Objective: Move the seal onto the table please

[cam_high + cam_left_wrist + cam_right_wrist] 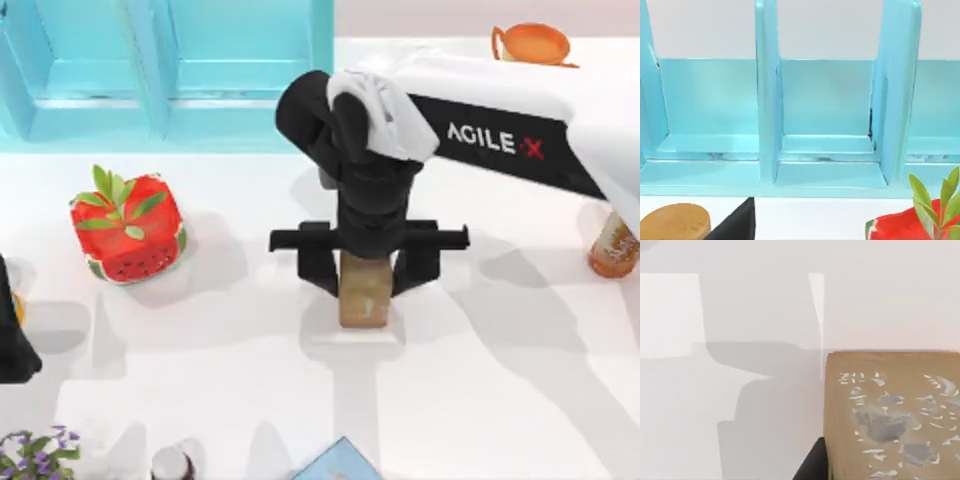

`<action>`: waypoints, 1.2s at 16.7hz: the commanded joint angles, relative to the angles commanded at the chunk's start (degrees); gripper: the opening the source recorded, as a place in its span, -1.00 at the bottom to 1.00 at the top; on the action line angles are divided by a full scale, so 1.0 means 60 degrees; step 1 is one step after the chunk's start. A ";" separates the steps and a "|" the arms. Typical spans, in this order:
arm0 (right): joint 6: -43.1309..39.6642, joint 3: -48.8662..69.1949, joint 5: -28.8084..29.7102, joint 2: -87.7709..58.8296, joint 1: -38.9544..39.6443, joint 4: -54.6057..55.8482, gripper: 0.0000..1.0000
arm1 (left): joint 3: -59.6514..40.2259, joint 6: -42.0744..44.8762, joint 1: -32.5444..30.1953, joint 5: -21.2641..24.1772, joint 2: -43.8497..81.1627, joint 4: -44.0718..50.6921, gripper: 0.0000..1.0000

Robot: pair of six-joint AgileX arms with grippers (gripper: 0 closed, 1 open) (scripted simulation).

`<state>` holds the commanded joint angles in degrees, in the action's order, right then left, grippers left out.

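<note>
**Two fingers flank the seal at mid-table**

Right gripper (pixel 364 272) hangs over the middle of the table (pixel 480 400), its black fingers (pixel 318 270) set one on each side of the seal (pixel 364 290), pinching it. Seal stands upright, tan-brown; its base looks to be at the white tabletop, though contact can't be confirmed. Right wrist view shows the seal's face (pixel 892 415) with pale flecked marks, white surface behind.

Left arm (pixel 14 330) parked at the table's left edge; its fingers' state cannot be told.

Watermelon cube (pixel 128 228) sits left of the seal, well apart. Turquoise shelf cabinet (pixel 160 75) runs along the far left. Orange-brown bottle (pixel 612 245) stands at the right edge; orange cup (pixel 532 44) far right.
</note>
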<state>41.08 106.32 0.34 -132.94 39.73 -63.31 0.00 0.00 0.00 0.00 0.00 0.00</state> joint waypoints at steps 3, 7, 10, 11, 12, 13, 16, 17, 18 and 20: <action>0.0000 0.0000 0.0000 0.0000 0.0000 0.0000 0.81 | 0.0000 0.0000 0.0000 0.0000 0.0000 0.0000 1.00; 0.0000 0.0000 0.0000 0.0000 0.0000 0.0000 1.00 | 0.0000 0.0000 0.0000 0.0000 0.0000 0.0000 1.00; 0.0000 0.0000 0.0000 0.0000 0.0000 0.0000 1.00 | 0.0000 0.0000 0.0000 0.0000 0.0000 0.0000 1.00; 0.0000 0.0000 0.0000 0.0000 0.0000 0.0000 1.00 | 0.0000 0.0000 0.0000 0.0000 0.0000 0.0000 1.00; 0.0000 0.0000 0.0000 0.0000 0.0000 0.0000 1.00 | 0.0000 0.0000 0.0000 0.0000 0.0000 0.0000 1.00; 0.0000 0.0002 0.0000 0.0003 -0.0014 -0.0002 1.00 | 0.0000 0.0000 0.0000 0.0000 0.0000 0.0000 1.00; 0.0019 0.0359 0.0009 -0.0106 -0.0007 -0.0348 1.00 | 0.0000 0.0000 0.0000 0.0000 0.0000 0.0000 1.00; 0.0026 0.0681 0.0017 -0.0188 0.0002 -0.0655 1.00 | 0.0000 0.0000 0.0000 0.0000 0.0000 0.0000 1.00; 0.0032 0.1098 0.0023 -0.0284 0.0011 -0.1045 1.00 | 0.0000 0.0000 0.0000 0.0000 0.0000 0.0000 1.00; 0.0036 0.2242 0.0019 -0.0495 0.0026 -0.2036 1.00 | 0.0000 0.0000 0.0000 0.0000 0.0000 0.0000 1.00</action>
<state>41.30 119.77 0.46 -135.91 39.89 -75.53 0.00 0.00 0.00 0.00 0.00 0.00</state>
